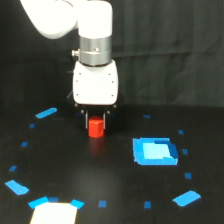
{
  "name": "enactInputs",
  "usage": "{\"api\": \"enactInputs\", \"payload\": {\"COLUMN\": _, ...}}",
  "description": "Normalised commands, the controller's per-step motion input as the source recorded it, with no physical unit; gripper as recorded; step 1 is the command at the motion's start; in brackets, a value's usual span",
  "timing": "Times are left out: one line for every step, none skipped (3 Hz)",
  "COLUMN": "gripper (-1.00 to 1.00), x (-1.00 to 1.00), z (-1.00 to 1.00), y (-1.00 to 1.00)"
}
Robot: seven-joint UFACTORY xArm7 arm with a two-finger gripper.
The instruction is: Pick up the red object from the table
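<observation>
The white arm hangs straight down, its tool [96, 119] clenched around the top of the short bright red block [96, 128], which sits at the black matte surface [60, 160]; contact underneath is unclear. No writing is readable. A light-blue square patch [155, 151] lies toward the exterior view's right of the block, small blue tape marks [46, 113] scattered around.

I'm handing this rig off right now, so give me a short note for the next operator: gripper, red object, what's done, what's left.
Gripper: lowered over the red object, fingers at its top; whether it is closed is not clear.
Red object: upright, near the table centre, to the exterior view's left of the light-blue patch; whether it is touching the table is unclear.
Done: gripper positioned on the object.
Left: confirm the grasp and lift clear.
</observation>
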Motion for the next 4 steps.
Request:
{"api": "enactInputs", "payload": {"gripper": -1.00, "x": -0.15, "z": 1.00, "y": -0.39}}
{"api": "enactInputs", "payload": {"gripper": -0.94, "x": 0.04, "z": 1.00, "y": 0.21}}
{"api": "enactInputs", "payload": {"gripper": -1.00, "x": 0.23, "z": 1.00, "y": -0.33}}
{"api": "enactInputs", "payload": {"gripper": -1.00, "x": -0.08, "z": 1.00, "y": 0.19}}
